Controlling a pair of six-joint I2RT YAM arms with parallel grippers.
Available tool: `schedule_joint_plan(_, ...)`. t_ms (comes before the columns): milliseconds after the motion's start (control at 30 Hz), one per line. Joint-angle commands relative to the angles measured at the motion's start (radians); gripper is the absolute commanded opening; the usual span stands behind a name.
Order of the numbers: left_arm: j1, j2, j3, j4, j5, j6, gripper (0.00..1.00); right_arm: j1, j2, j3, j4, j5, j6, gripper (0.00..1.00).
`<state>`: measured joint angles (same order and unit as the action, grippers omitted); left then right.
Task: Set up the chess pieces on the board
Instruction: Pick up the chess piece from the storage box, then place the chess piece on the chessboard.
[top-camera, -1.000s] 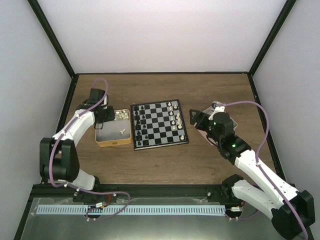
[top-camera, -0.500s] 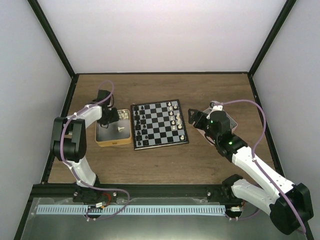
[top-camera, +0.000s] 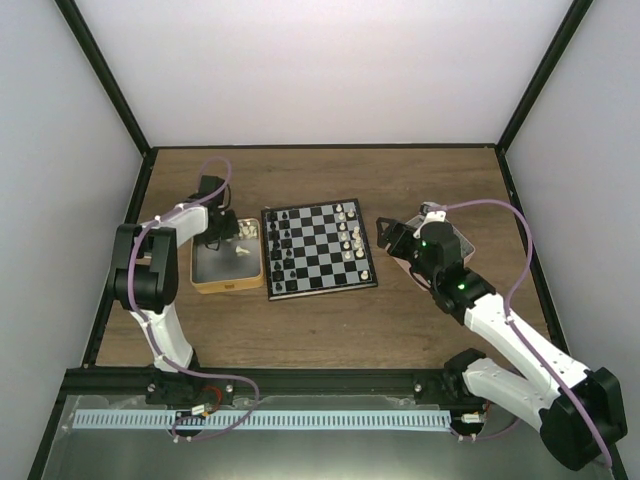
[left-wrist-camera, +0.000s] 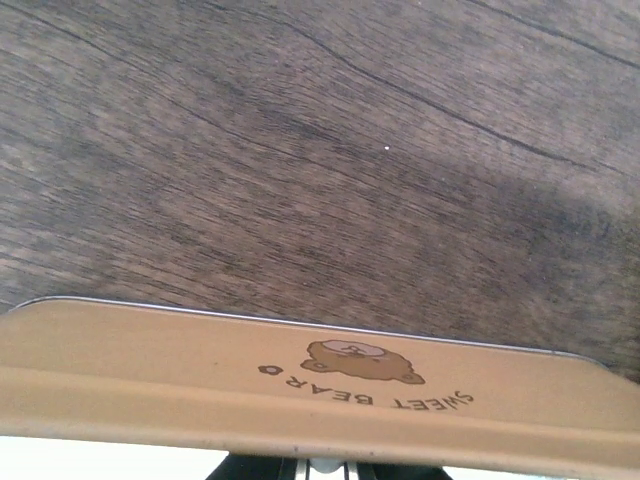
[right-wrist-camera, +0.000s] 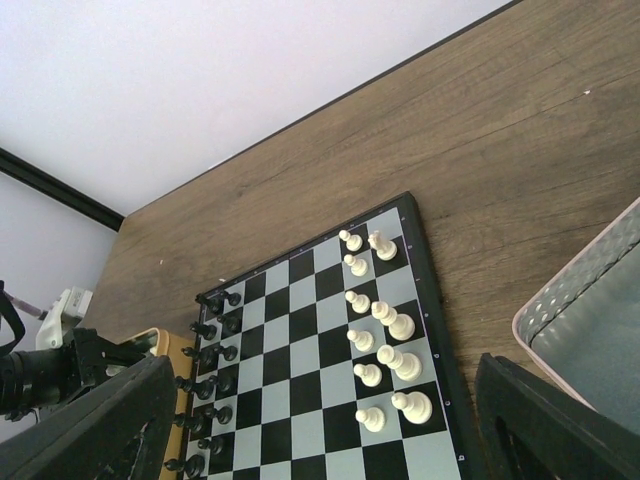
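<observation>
Centre of the overhead view holds the board (top-camera: 318, 250), lying flat on the wooden table (top-camera: 330, 320) and turned slightly askew. The black pieces (top-camera: 278, 250) crowd its left columns, and the cream pieces (top-camera: 350, 235) stand along its right columns, several squares there bare. Just beside the board's left edge sits a tan tin (top-camera: 203, 281) with loose cream pieces (top-camera: 242, 231) heaped in its upper right corner and one more lying alone nearer its middle. The left gripper (top-camera: 218, 238) reaches down into the upper left of that tin, its jaws drawn together; whether they pinch a piece I cannot tell, since its own camera shows only the tin's outer wall, printed with a little bear, and the wood beyond. The right gripper (right-wrist-camera: 320, 430) hovers off the board's right edge, its jaws standing wide apart with nothing between them, and its camera looks across the board. A pink tray (right-wrist-camera: 590, 330) sits at the right of that view, near the board's right side.
</observation>
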<state>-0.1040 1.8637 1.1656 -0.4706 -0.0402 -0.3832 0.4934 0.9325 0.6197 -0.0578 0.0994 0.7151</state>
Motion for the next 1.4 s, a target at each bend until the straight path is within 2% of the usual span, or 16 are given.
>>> schedule_joint_plan(0, -0.008, 0.002, 0.013, -0.004, -0.016, -0.002, 0.04, -0.001, -0.025, -0.007, 0.014, 0.026, -0.013, 0.84)
schedule_joint_plan(333, -0.116, -0.19, 0.035, -0.126, -0.096, -0.002, 0.04, 0.0, -0.037, -0.007, 0.012, 0.031, -0.013, 0.84)
schedule_joint_plan(567, -0.328, -0.256, 0.099, -0.172, -0.152, -0.026, 0.04, -0.001, -0.077, -0.007, -0.01, 0.08, -0.015, 0.83)
schedule_joint_plan(767, -0.545, -0.176, 0.167, -0.139, -0.107, -0.093, 0.06, -0.001, -0.154, -0.017, -0.052, 0.173, 0.0, 0.84)
schedule_joint_plan(967, -0.698, -0.02, 0.232, -0.099, -0.082, -0.158, 0.09, -0.002, -0.234, -0.04, -0.087, 0.248, 0.026, 0.84)
schedule_joint_plan(1100, -0.752, 0.073, 0.287, -0.107, -0.082, -0.165, 0.09, -0.001, -0.268, -0.049, -0.103, 0.278, 0.03, 0.84)
schedule_joint_plan(1367, -0.798, 0.165, 0.364, -0.132, -0.071, -0.168, 0.12, -0.001, -0.27, -0.057, -0.104, 0.285, 0.034, 0.84)
